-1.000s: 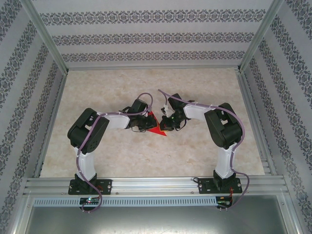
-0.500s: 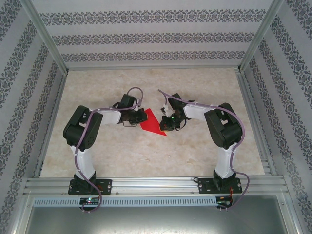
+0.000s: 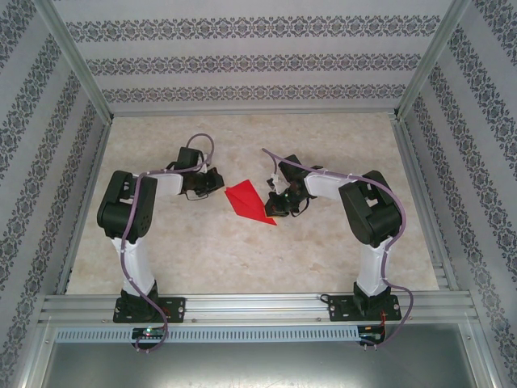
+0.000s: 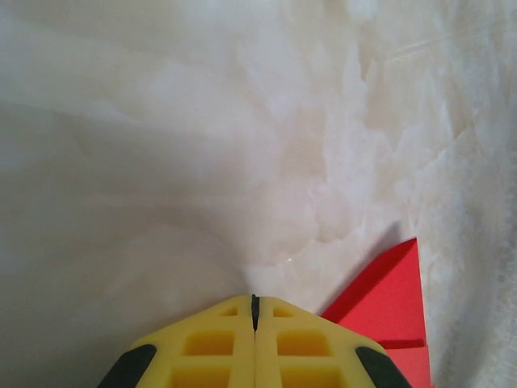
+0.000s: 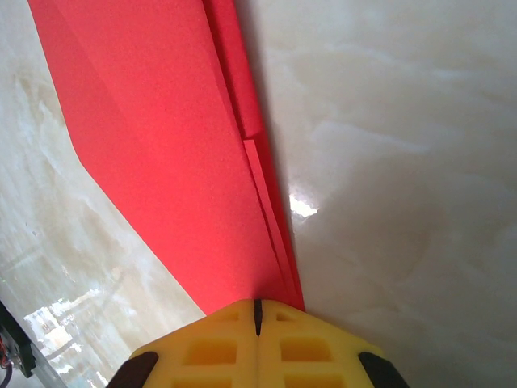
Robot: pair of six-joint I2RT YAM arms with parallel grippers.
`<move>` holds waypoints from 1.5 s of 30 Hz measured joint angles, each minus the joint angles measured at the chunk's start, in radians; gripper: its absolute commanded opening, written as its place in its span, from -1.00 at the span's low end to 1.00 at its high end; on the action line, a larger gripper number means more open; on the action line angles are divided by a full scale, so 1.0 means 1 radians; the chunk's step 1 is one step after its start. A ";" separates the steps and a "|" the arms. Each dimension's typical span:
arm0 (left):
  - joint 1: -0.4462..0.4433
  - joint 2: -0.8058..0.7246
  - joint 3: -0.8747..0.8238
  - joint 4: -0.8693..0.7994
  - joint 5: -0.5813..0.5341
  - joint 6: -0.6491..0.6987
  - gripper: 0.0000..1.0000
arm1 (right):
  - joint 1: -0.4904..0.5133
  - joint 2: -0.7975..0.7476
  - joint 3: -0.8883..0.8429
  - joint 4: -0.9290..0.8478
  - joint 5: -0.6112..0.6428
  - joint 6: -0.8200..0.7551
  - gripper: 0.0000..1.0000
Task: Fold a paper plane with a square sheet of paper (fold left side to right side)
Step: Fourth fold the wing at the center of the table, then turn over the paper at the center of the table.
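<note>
The red paper (image 3: 247, 201), folded into a narrow kite-like shape, lies flat on the marble table (image 3: 202, 259) between the two arms. My left gripper (image 3: 218, 184) is shut and stands just left of the paper without touching it. In the left wrist view its yellow fingertips (image 4: 254, 301) meet, with a red corner of the paper (image 4: 388, 295) to their right. My right gripper (image 3: 273, 208) is shut and sits on the paper's near right end. In the right wrist view the layered red paper (image 5: 161, 121) runs out from under the closed tips (image 5: 258, 305).
Patterned walls and a metal frame (image 3: 81, 121) close in the table on three sides. An aluminium rail (image 3: 258, 307) carries both arm bases along the near edge. Bare marble lies behind and in front of the paper.
My left gripper has pulled back to the left, off the paper. More of the paper's left part is now in view. The right arm has not moved.
</note>
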 measured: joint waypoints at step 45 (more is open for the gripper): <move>-0.209 -0.108 -0.161 0.187 -0.034 -0.360 -0.13 | -0.051 -0.200 -0.150 0.239 0.082 0.024 0.04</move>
